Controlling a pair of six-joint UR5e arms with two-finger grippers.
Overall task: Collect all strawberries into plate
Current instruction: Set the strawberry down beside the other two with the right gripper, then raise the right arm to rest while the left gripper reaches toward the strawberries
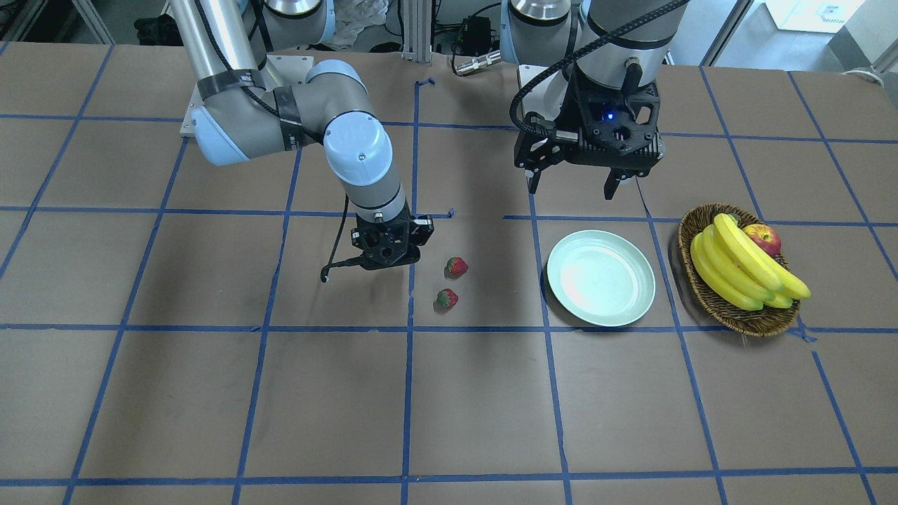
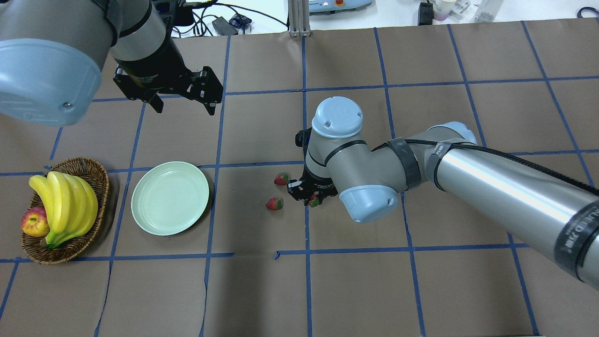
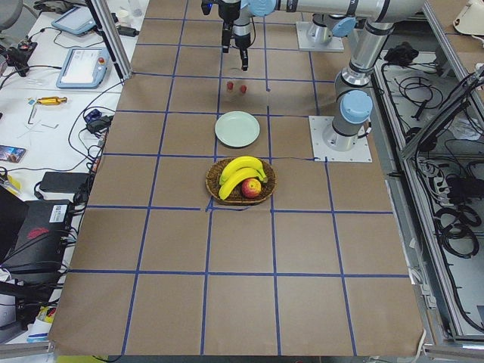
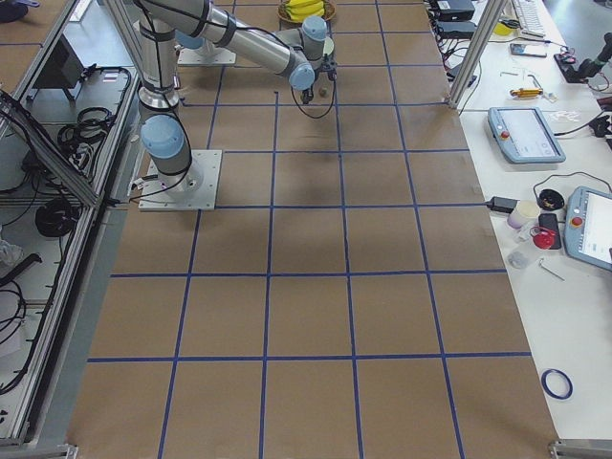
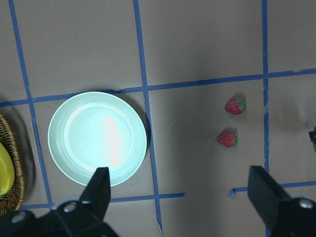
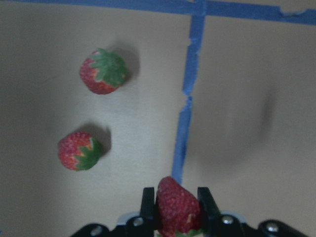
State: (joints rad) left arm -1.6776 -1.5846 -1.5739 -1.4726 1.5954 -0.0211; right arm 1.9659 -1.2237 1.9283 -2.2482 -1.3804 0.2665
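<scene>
Plate sat empty. Right jaws pinched first strawberry; second strawberry, third strawberry lay on desk. Left jaws spread, idle. All three undelivered.

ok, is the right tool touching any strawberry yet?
Touching. The right wrist view shows the right tool clamped on a strawberry, with no gap on either side.

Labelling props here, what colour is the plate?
The plate is pale mint green, glossy, clearest in the left wrist view.
</scene>
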